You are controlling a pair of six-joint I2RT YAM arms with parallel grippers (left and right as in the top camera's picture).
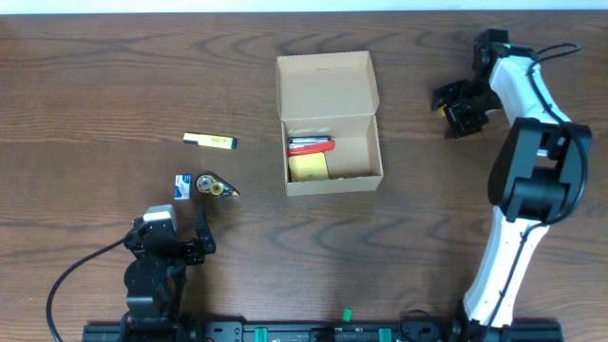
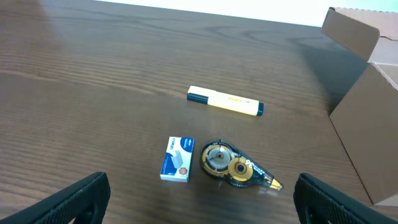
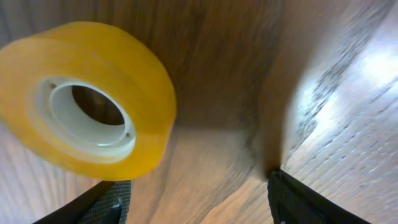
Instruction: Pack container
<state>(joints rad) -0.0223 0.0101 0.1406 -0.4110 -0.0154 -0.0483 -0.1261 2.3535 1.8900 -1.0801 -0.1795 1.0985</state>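
Note:
The tan cardboard container (image 1: 326, 85) stands open in the middle of the table, its flap lid folded back. Inside lie a red-handled item (image 1: 311, 145) and a yellow pad (image 1: 308, 167). Its side shows at the right of the left wrist view (image 2: 367, 124). My left gripper (image 1: 178, 228) is open and empty, just short of a blue staples box (image 2: 178, 159), a tape dispenser (image 2: 235, 168) and a yellow highlighter (image 2: 225, 101). My right gripper (image 1: 460, 106) is open at the far right, low over the table. A yellow tape roll (image 3: 87, 99) lies just beyond its left finger.
In the overhead view the highlighter (image 1: 210, 142), staples box (image 1: 182, 185) and dispenser (image 1: 216, 186) lie left of the container. The right arm's white links (image 1: 518, 190) reach along the table's right side. A black cable (image 1: 81, 271) runs by the left arm.

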